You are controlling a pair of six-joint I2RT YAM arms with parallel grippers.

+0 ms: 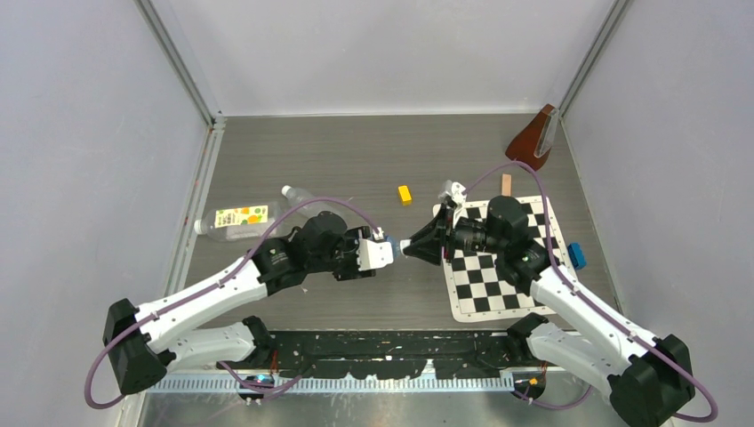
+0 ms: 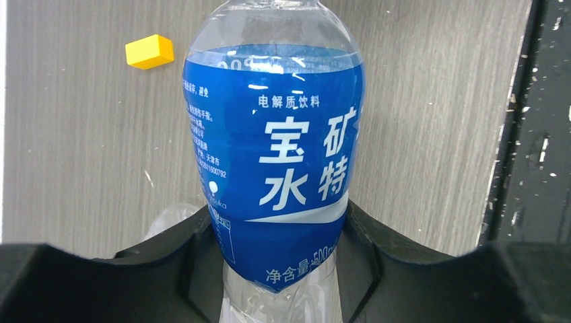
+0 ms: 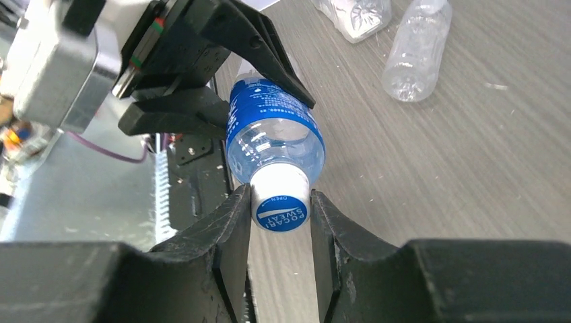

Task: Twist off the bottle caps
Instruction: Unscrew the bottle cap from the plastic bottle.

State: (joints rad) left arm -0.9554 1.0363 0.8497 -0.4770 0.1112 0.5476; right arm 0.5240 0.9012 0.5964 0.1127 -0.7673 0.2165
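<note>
The cap (image 3: 281, 202) is white, its blue top printed "POCARI SWEAT" and "OPEN". The right gripper (image 3: 281, 214) is clenched on it, 1 finger on each side. The bottle (image 2: 273, 155) spans the gap between the 2 grippers. It is clear plastic with a blue label bearing large white characters, "宝矿" over "水特", and "500" near the label's lower edge. The small side print is too fine to read. The left gripper (image 2: 279, 259) grasps the bottle's lower body, and the base is hidden behind it. Beyond the left gripper a slim bottle (image 3: 414, 50) lies on the table (image 3: 485, 155) beside a third bottle (image 3: 353, 13), which is cut off by the frame. A yellow block (image 2: 149, 51) lies apart from the left gripper, near the bottle's shoulder.
</note>
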